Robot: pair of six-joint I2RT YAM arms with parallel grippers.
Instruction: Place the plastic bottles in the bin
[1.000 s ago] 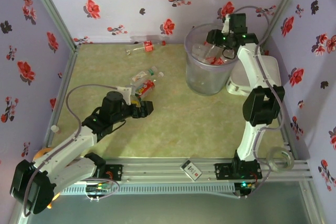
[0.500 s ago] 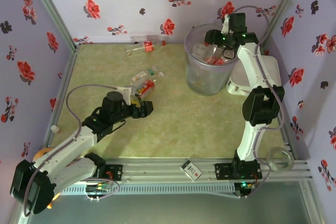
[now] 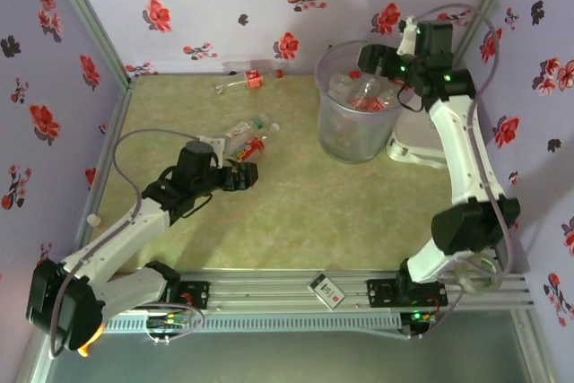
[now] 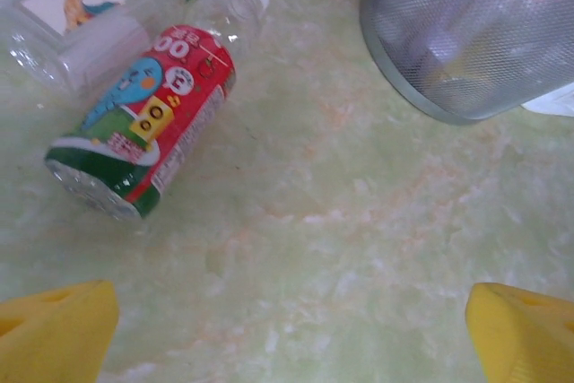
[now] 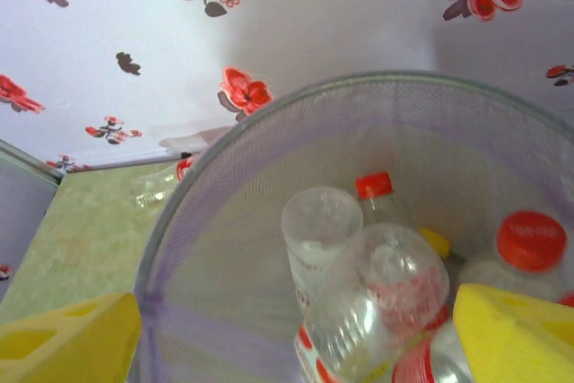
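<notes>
Plastic bottles (image 5: 386, 284) lie heaped inside the bin (image 3: 336, 136), several showing red caps and one turned with its clear base upward. The bin stands at the far right of the surface (image 3: 305, 213), close to the back wall (image 3: 206, 6), with a flat white lid-like object (image 3: 420, 145) just beside it on the right. The right arm's fingers (image 3: 369, 60) hang above the far part of the bin's rim, spread wide with nothing between them. In the right wrist view the two yellow tips sit at the lower corners and the heap lies below the gap.

Three more bottles lie outside the bin. A red-labelled bottle (image 4: 148, 127) rests on its side at mid-surface, well left of the bin, and a clear bottle with a green band (image 4: 99, 2) lies close alongside it on the far side. A crushed bottle (image 3: 244, 81) lies at the foot of the back wall, left of the bin.

The left arm's fingers (image 3: 246, 175) sit just on the near side of the red-labelled bottle, opened as wide as they go and holding nothing. In the left wrist view the bottle lies ahead and to the left of the gap, apart from both tips.

A broad stretch of bare green surface runs from the pair of bottles to the bin's base, and another from there to the near rail. A small card (image 3: 326, 289) lies on that rail between the arm bases. Flowered walls close the left, far and right edges.
</notes>
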